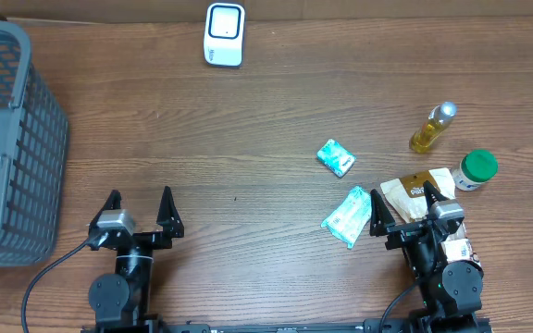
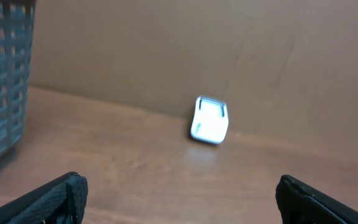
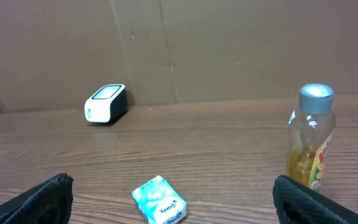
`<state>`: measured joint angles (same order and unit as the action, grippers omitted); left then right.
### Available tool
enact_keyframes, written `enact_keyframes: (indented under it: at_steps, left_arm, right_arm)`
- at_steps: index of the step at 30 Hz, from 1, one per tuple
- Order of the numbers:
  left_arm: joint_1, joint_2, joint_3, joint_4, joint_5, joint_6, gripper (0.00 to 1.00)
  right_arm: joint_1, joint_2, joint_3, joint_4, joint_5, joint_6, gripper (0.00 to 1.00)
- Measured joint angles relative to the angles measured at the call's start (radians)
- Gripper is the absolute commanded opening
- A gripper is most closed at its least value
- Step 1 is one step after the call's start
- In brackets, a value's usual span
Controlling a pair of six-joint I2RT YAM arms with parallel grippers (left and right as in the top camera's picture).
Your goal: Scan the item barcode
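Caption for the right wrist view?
Open right gripper facing a teal tissue pack, a yellow bottle and the white scanner beyond.

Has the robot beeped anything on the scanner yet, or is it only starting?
Only starting. Done: nothing that I can see; the teal packs, bottle and jar all lie on the table, far from the scanner. In hand: nothing; the left gripper and right gripper are open and empty. Left: pick an item and show its barcode to the scanner.

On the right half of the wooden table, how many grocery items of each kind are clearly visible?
Teal-and-white soft packets: 2
Yellow plastic bottle with silver cap: 1
White jar with green lid: 1
Brown snack pouch: 1
Total: 5
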<state>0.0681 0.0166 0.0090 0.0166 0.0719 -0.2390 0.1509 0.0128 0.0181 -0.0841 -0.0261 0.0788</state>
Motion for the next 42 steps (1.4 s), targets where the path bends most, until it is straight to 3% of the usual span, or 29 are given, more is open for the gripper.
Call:
enact_keyframes:
  at_steps: [10,42]
  left_arm:
    - [0.0,-0.001,0.0,-0.086,0.0,0.119,1.0]
    - [0.0,-0.001,0.0,-0.087,0.0,0.138,0.99]
  right_arm:
    - [0.0,0.0,0.0,0.0,0.0,0.0,1.0]
    - [0.0,0.0,0.0,0.0,0.0,0.0,1.0]
